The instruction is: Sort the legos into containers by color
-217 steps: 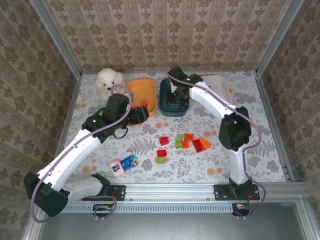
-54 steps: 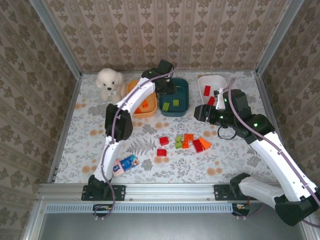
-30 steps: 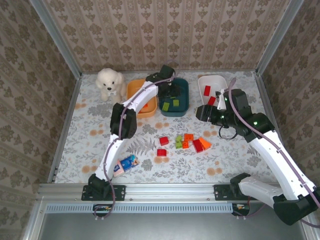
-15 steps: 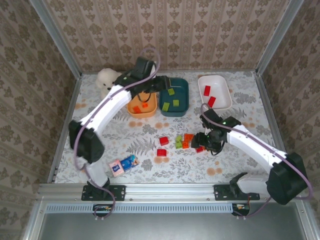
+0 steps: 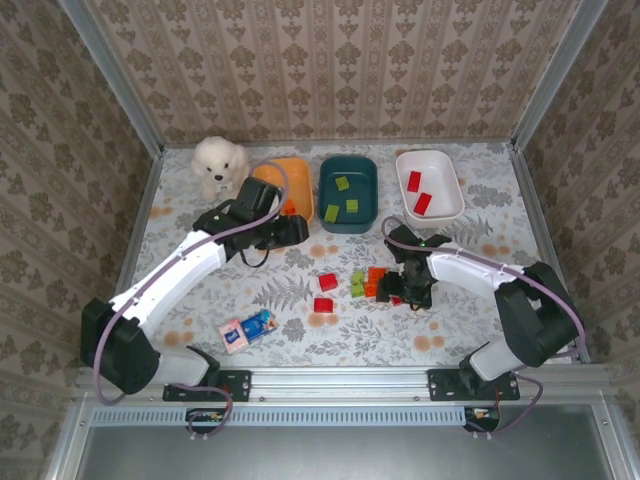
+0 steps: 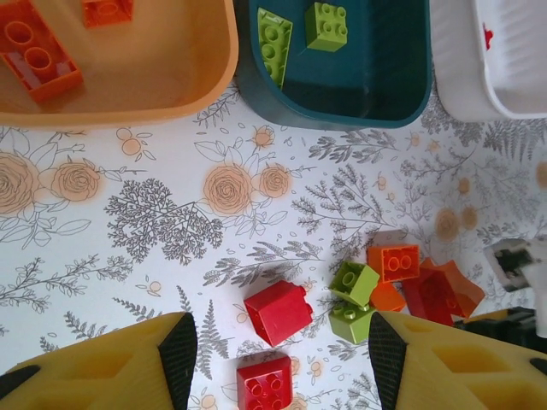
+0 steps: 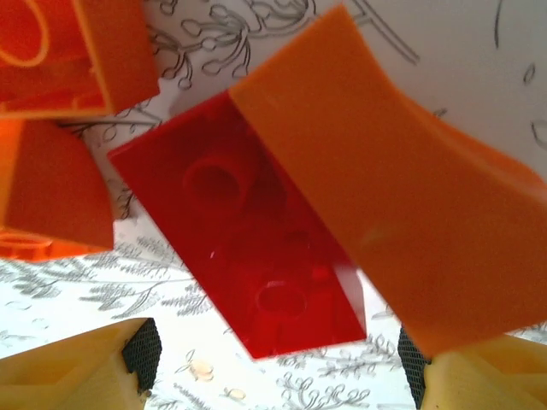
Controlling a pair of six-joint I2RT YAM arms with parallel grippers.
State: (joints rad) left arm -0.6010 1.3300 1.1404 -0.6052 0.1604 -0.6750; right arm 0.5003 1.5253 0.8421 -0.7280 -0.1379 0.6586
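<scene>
Top view: left gripper (image 5: 290,230) hangs just in front of the orange tub (image 5: 300,185), jaws apart and empty. Right gripper (image 5: 410,288) sits low on the loose legos (image 5: 375,280) on the table (image 5: 320,345), likely lining up a pick. Teal tub (image 5: 350,225) has greens and white tub (image 5: 445,175) has reds, so one color per tub. Left wrist: fingers (image 6: 145,367) are spread with nothing between them, two red bricks (image 6: 276,312) on the table below. Right wrist: jaws open either side of a red brick (image 7: 248,256), an orange wedge (image 7: 385,222) overlapping it; not clamped yet.
</scene>
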